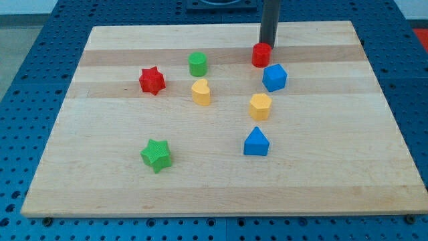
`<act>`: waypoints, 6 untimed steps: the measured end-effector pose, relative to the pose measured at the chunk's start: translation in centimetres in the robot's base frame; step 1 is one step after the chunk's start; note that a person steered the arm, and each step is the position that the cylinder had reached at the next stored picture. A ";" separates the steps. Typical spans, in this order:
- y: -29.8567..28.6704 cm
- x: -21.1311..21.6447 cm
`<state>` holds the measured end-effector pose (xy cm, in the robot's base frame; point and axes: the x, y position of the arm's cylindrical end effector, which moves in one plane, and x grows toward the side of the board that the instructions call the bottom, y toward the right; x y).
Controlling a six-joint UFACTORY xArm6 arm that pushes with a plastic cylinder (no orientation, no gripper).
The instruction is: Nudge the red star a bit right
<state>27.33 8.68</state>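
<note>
Standing upright near the view's top, a straight dark rod comes down to the wooden tabletop (221,187). My tip (268,47) sits at the rod's lower end, just behind a red cylinder (261,55), and whether they touch cannot be told. No hand is fitted to this arm, so nothing is held; the rod only rests at the board.

Just below the red cylinder, toward the view's right, lies a blue block (274,77) with angled sides. Below that one is a yellow block (260,106) of roughly hexagonal shape, and further down a blue block with a peaked top (256,142), like a little house.

Moving toward the view's left from the tip, a green cylinder (197,64) stands near the top of the tabletop. Just below it is a yellow block with a rounded, heart-like shape (200,92).

The red star (152,80) lies further to the view's left, well apart from the tip, with the green cylinder between them. A green star (156,155) sits alone toward the view's bottom left.

A blue perforated surface (27,100) surrounds the tabletop.
</note>
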 end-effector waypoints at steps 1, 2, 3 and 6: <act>-1.6 0.9; -2.5 2.4; -3.7 3.1; 0.0 3.2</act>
